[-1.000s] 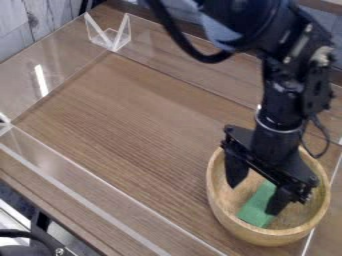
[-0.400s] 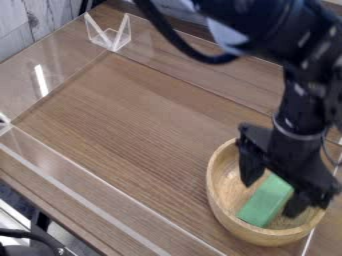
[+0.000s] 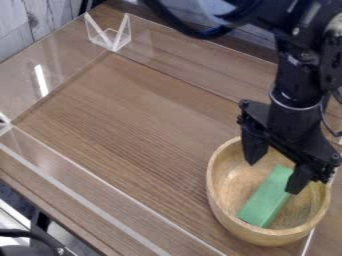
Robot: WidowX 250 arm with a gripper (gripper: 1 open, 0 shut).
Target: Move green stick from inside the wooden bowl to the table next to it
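Stick Awaiting Grasp in Bowl

The hand is hovering over the wooden bowl, fingers spread, presumably to straddle the green stick. The stick is lying inside, unheld; the surface is extending left, offering placement room.

Tons of bare room on the table, basically the whole middle and left side of the picture, so a hand could sweep through there no problem. The bowl hogs the lower right corner, and its raised rim blocks any low slide in. The black arm crowds the space above the bowl's far side. Clear plastic bracket thing stands at the far edge, so steer around that.
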